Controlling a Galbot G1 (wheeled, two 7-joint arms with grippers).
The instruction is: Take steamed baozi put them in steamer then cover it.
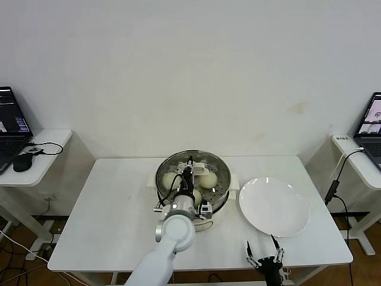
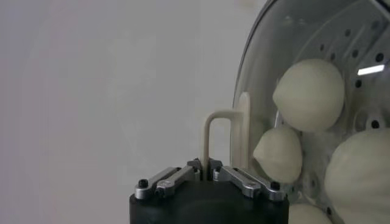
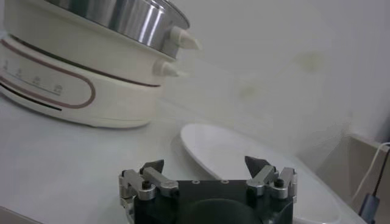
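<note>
Left gripper (image 2: 207, 173) pinched on the cover (image 2: 247, 103) handle, directly above the steamer (image 1: 221, 179) on the table (image 1: 107, 208); cover level, handle's long axis horizontal. 4 baozi (image 2: 308, 94) on the tray. Right gripper (image 1: 265, 260) idle, jaws wide, near the plate (image 1: 274, 205). No readable writing.

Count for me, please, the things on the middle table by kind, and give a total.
steamed baozi: 4
steamer: 1
cover, gripped by the left gripper: 1
white plate: 1
Total: 7
</note>
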